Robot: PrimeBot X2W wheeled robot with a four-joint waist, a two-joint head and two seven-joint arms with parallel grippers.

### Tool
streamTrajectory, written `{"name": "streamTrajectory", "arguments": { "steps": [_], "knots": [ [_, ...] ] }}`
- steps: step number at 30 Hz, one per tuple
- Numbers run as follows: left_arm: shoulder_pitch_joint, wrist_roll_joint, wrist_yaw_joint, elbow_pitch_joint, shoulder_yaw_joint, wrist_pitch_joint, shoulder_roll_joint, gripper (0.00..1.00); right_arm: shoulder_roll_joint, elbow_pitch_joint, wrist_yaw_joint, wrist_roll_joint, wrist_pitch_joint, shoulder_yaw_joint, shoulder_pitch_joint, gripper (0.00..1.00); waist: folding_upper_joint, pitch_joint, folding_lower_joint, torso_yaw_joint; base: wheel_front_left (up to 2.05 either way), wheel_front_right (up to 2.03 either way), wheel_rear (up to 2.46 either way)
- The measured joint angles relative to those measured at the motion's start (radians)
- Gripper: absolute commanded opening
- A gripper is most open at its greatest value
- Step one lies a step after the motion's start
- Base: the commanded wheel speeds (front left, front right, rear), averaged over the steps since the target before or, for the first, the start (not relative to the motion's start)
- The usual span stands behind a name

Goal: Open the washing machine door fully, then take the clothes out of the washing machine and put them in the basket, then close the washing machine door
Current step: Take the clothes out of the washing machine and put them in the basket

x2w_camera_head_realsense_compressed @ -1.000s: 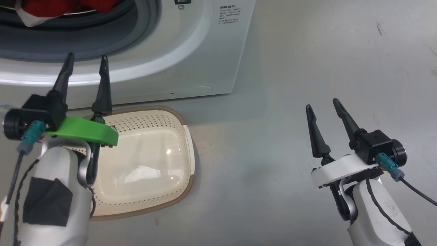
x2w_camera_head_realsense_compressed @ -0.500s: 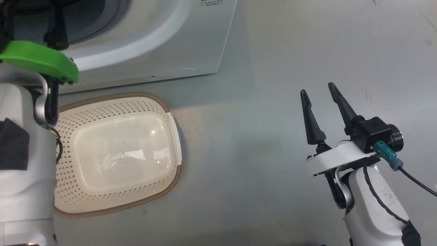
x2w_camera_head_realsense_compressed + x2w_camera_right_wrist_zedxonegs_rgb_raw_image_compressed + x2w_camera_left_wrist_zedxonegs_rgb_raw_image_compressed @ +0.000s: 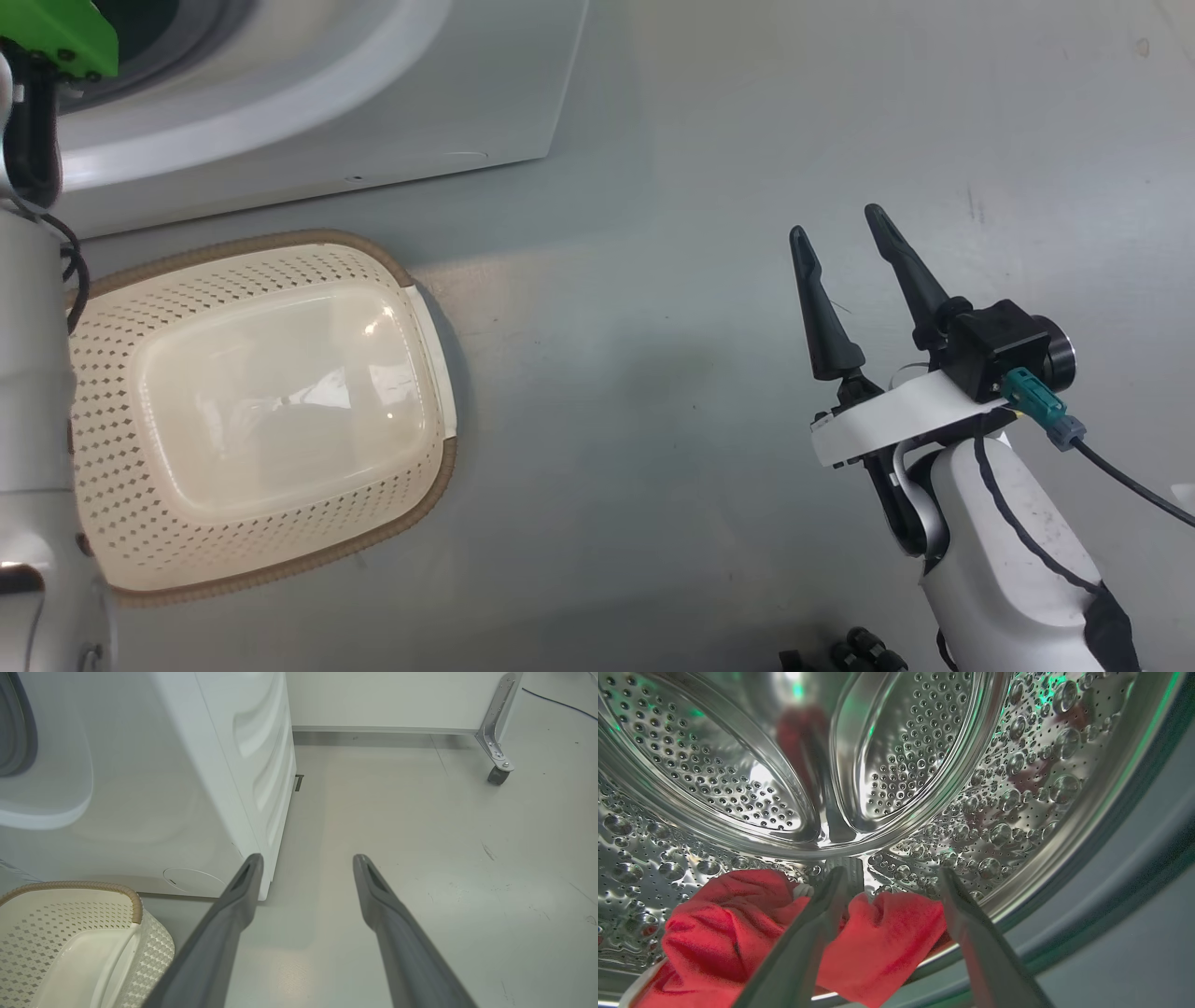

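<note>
The white washing machine [image 3: 392,103] stands at the top left of the head view, and the cream basket [image 3: 252,411] lies empty on the floor before it. My left gripper [image 3: 892,877] is open inside the perforated steel drum [image 3: 901,742]. Its fingertips [image 3: 836,877] hover just over the red clothes [image 3: 714,933], which are heaped at the drum's bottom front. Away to the right, my right gripper [image 3: 840,271] hangs open above bare floor with nothing between its fingers. The right wrist view shows the right gripper [image 3: 306,858] beside the machine's corner [image 3: 243,788] and the basket [image 3: 70,933]. The washing machine door is out of view.
Grey floor [image 3: 672,280] stretches to the right of the machine. A white panel on a metal leg with a caster [image 3: 497,774] stands at the back. A black cable [image 3: 560,704] lies on the floor behind it. Small dark parts [image 3: 840,649] sit at the head view's bottom edge.
The head camera has swung, shifting the whole picture left. My left gripper has gone forward through the machine's opening, out of the head view. The right gripper stays open.
</note>
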Motion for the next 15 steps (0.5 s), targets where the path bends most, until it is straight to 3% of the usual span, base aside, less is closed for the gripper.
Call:
{"name": "streamTrajectory", "arguments": {
  "steps": [15],
  "knots": [
    [-0.115, -0.035, -0.010, 0.131, 0.018, 0.095, 0.046, 1.00, 0.000, 0.000, -0.010, 0.027, 0.000, 0.038, -0.025, 1.00, 0.0000, 0.053, 0.0000, -0.060, 0.00, 0.00, 0.00]
  ]
}}
